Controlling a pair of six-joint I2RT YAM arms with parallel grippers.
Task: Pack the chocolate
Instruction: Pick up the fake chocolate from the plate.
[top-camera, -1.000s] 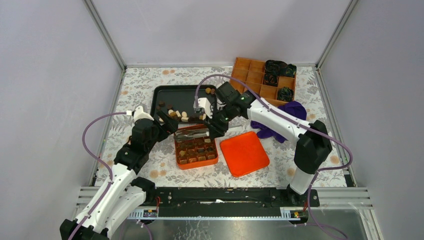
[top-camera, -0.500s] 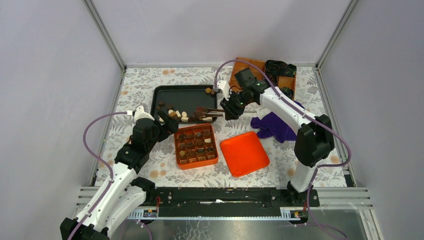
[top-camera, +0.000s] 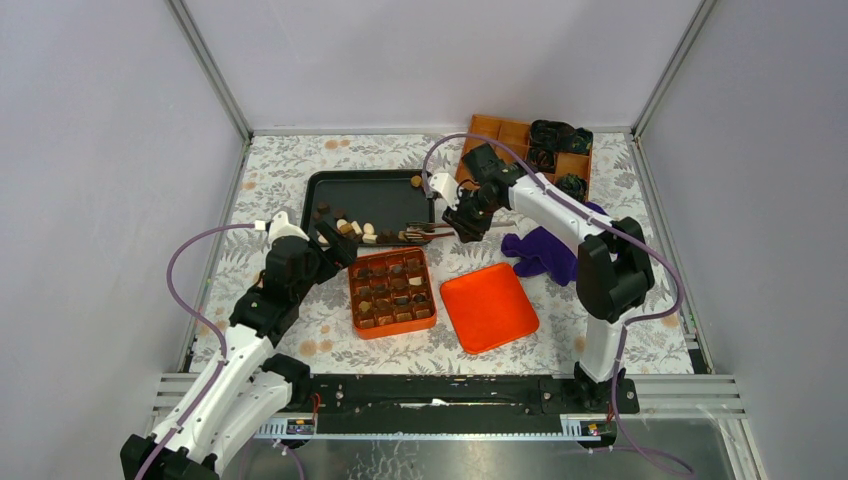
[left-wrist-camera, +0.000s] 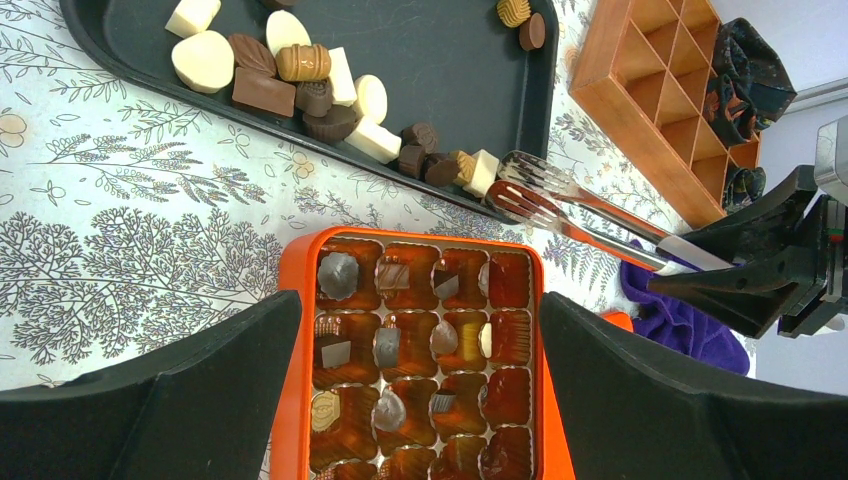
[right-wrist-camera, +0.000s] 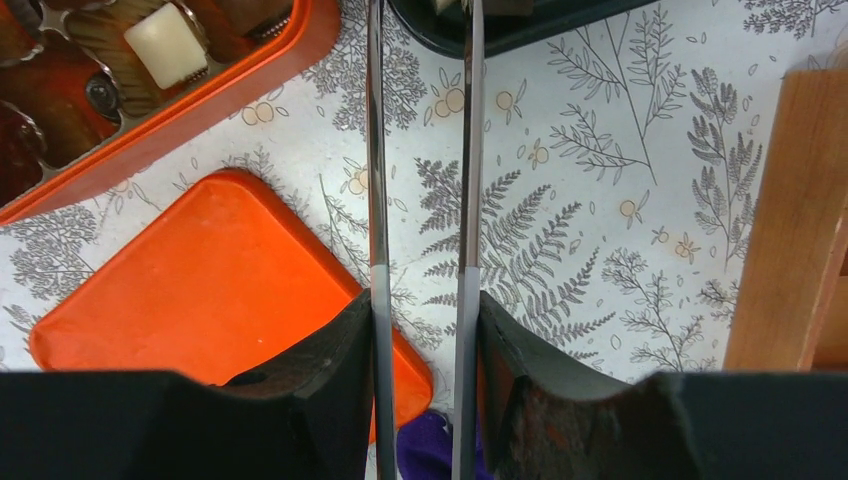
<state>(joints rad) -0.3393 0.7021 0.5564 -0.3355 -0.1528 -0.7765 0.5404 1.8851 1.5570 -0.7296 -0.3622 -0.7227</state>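
Clamped metal tongs (left-wrist-camera: 585, 207) in right pincer (right-wrist-camera: 424, 310) — tips by chocolate (left-wrist-camera: 330, 95) on black tray (left-wrist-camera: 440, 60); hovered left pincer (left-wrist-camera: 418, 310), spread wide, over orange box (left-wrist-camera: 420, 236).

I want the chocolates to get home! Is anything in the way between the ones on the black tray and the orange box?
Nothing visible blocks them. The orange box is open, its lid lying beside it. Only the low rim of the black tray lies between the chocolates and the box. The right gripper holds tongs by them.

White tablecloth (top-camera: 280, 170) with grey ferns and orange blossoms. Behind the orange box (top-camera: 396, 330): black tray (top-camera: 375, 195), silver tongs (left-wrist-camera: 522, 198), dark-brown, tan and cream chocolates (top-camera: 350, 228). Right of it: orange lid (top-camera: 489, 306), purple cloth (top-camera: 540, 255).
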